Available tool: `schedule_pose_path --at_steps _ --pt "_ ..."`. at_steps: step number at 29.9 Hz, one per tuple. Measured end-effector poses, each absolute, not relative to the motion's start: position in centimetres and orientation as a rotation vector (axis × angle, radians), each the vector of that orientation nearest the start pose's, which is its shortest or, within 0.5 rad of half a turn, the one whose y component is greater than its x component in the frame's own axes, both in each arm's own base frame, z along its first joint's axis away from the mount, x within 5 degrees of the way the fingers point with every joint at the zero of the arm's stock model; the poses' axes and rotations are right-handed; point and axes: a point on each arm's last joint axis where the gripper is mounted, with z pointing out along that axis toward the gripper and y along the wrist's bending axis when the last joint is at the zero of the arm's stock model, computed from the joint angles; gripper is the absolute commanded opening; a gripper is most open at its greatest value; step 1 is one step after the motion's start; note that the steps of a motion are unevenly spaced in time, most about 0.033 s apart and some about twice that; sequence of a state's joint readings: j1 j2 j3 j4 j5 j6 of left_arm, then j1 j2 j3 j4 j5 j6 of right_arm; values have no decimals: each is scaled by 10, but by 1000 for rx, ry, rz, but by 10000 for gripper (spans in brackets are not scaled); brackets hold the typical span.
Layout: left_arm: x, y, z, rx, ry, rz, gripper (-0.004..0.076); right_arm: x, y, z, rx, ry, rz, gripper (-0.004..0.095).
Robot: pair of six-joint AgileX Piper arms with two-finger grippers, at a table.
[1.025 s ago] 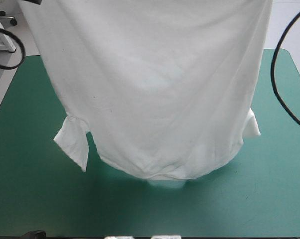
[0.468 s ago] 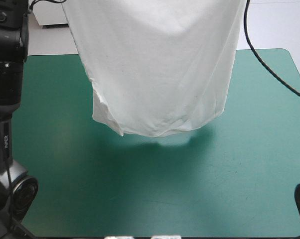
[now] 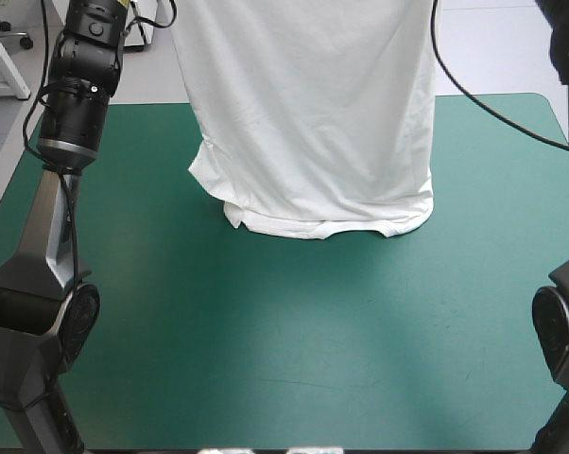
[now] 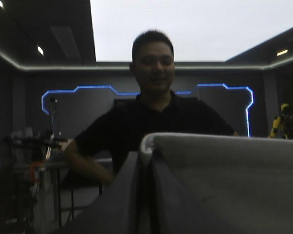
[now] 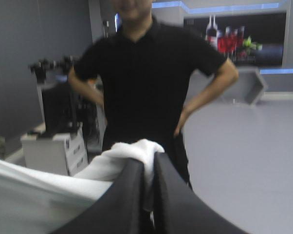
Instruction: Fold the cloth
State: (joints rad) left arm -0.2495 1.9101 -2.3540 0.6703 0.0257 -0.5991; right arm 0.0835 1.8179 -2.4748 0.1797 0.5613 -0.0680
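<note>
No fold is seen yet. The T-shirt (image 3: pixel 313 113) is held up as one hanging sheet, its upper part carried out of the high view at 12 o'clock. Only its lower edge is laid on the teal-green cover (image 3: pixel 266 369), just toward 12 o'clock from the table's middle. The step in hand is judged to be the lay-down. The sheet has yet to be lowered flat, and every fold has yet to be made, so the task is judged to be at an early stage.

In the left wrist view the left gripper (image 4: pixel 145 161) is seen clamped on the T-shirt (image 4: pixel 224 175), its black fingers all but closed with the fabric's rolled edge pinched at their tips. In the right wrist view the right gripper (image 5: pixel 149 163) is likewise clamped on a bunched white corner (image 5: pixel 132 151), and the sheet is stretched away from it toward 9 o'clock.

The fabric is shown as thin, soft and matt, with fine creases running down its length and no print. The hanging shape is roughly a tall rectangle. At 8 o'clock of it a small bunched flap, perhaps a sleeve, juts out. Along the resting edge a double seam and a shallow curve, possibly the neck opening, can be made out, though this cannot be told for certain. The cover is smooth and only faintly scuffed.
</note>
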Motion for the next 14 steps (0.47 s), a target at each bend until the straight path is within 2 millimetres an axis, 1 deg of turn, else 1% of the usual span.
schedule_pose_path --at_steps 1,3,4,6,8,9,12,14 --pt "406 -101 557 148 1103 -150 -8 369 40 580 -89 1447 205 -17" --pt "406 -100 539 139 1210 -143 -8 373 41 563 -104 1557 207 -17" --pt "404 -100 528 139 1272 -136 -8 375 42 554 -112 1616 209 -17" --pt "393 -103 504 160 1394 -118 -8 373 43 540 -133 1719 203 -17" --pt "376 -110 480 210 1516 -79 -8 367 43 527 -157 1816 194 -17" --pt "364 -116 467 256 1579 -56 -8 362 42 521 -164 1861 192 -17" --pt "328 -133 427 401 1745 -25 -8 343 41 500 -187 2007 194 -17" --pt "306 -140 400 480 1861 -30 -8 330 40 484 -198 2108 200 -17"
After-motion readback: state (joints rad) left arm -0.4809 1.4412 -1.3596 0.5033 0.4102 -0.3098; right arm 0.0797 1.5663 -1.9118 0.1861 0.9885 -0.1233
